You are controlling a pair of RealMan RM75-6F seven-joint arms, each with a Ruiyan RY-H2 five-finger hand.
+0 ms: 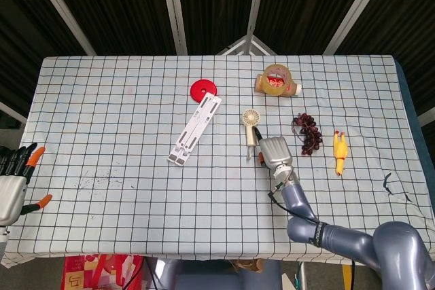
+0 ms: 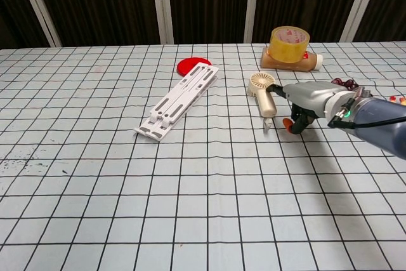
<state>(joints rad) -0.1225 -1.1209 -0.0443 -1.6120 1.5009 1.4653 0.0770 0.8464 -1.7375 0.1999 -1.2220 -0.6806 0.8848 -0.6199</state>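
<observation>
A small beige hand-held fan lies on the checked tablecloth, its round head toward the far side. My right hand is down just right of the fan's handle. In the chest view the right hand has a black finger stretched toward the fan and its orange-tipped thumb low by the cloth, with nothing held. My left hand sits off the table's left edge, fingers spread and empty.
A white folding stand lies left of the fan, with a red disc beyond it. A yellow tape roll rests on a tan bottle at the back. Dark grapes and a yellow rubber chicken lie right of my hand.
</observation>
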